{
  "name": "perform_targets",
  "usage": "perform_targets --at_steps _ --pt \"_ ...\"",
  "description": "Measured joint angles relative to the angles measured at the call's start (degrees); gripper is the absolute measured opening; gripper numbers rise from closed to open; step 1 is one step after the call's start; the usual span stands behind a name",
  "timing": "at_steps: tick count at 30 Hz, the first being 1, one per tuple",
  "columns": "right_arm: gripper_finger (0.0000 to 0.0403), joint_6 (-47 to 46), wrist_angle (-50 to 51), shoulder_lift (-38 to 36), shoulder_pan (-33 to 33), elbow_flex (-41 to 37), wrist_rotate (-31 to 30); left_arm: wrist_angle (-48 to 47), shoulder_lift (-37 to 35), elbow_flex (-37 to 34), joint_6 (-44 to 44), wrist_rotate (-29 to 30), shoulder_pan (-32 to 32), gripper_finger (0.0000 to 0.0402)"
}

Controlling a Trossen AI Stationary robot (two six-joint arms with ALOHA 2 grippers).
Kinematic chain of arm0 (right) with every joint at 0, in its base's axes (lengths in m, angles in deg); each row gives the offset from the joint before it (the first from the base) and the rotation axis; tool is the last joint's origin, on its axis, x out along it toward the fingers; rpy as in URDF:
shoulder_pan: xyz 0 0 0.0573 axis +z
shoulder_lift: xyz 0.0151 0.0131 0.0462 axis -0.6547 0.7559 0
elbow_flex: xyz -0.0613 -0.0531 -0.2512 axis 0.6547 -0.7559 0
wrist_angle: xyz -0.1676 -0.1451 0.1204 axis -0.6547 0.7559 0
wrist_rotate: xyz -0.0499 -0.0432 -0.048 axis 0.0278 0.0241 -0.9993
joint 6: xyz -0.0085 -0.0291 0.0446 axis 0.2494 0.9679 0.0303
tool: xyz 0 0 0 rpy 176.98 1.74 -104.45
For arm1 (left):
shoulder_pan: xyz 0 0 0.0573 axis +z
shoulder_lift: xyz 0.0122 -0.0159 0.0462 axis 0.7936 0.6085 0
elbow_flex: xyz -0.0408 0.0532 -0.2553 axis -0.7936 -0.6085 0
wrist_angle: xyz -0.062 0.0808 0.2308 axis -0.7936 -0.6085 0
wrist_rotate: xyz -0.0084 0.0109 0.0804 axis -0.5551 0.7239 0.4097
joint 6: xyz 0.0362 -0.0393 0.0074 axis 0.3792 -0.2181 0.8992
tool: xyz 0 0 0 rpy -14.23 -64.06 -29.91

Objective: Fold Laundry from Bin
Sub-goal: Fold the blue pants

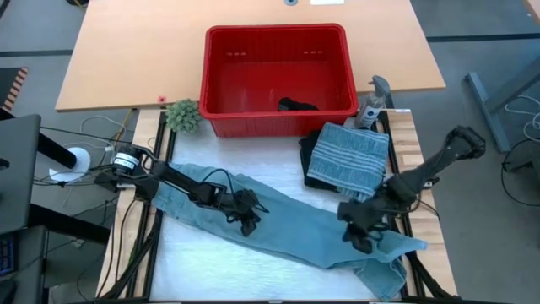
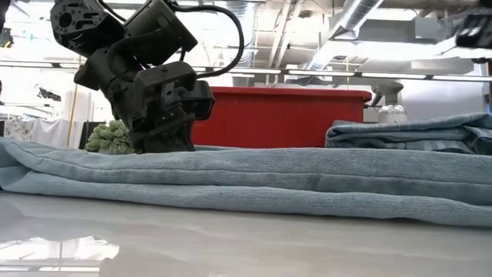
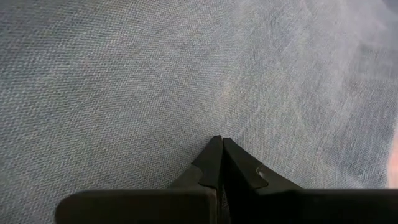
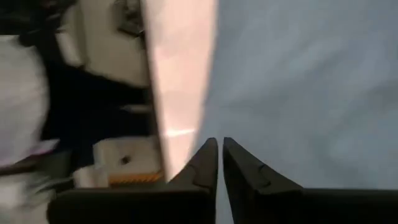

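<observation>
Light blue denim trousers (image 1: 295, 224) lie spread at a slant across the white table. My left gripper (image 1: 250, 226) is shut, its tips down on the denim (image 3: 186, 74) left of the middle. My right gripper (image 1: 361, 241) hangs above the trousers' right end, its fingers (image 4: 220, 146) a narrow gap apart with nothing between them. A blue-grey striped cloth (image 1: 350, 160) lies folded on a dark garment (image 1: 308, 156) by the red bin (image 1: 278, 118). A black piece (image 1: 297, 105) lies in the bin. My left gripper has its shut fingertips (image 3: 222, 142) on the top surface of the denim, slanting down from the table's left. In the low view the gripper (image 2: 161, 142) sits on the folded trousers' upper layer (image 2: 231, 158), which lies flat on the table.
A small green plant (image 1: 183, 116) stands at the bin's left front corner. A spray bottle (image 1: 371, 105) stands at its right. Cables and a white roll (image 1: 76, 160) lie off the table's left edge. White table surface (image 1: 219, 262) lies bare in front of the trousers.
</observation>
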Motion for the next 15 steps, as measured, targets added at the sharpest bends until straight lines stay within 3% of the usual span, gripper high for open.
perform_targets --at_steps 4,9,15 --pt "0.0092 -4.2 0.8 -2.7 1.3 1.9 6.0 -0.1 0.0 -0.1 1.7 -2.4 1.6 0.0" --pt "0.0143 -4.0 2.3 -4.1 1.5 6.2 5.9 -0.4 -0.8 -0.2 2.9 -8.5 4.1 0.0" --pt "0.0184 -1.6 19.5 -2.7 4.6 13.6 6.6 -5.7 -7.8 1.3 2.0 -10.4 5.3 0.0"
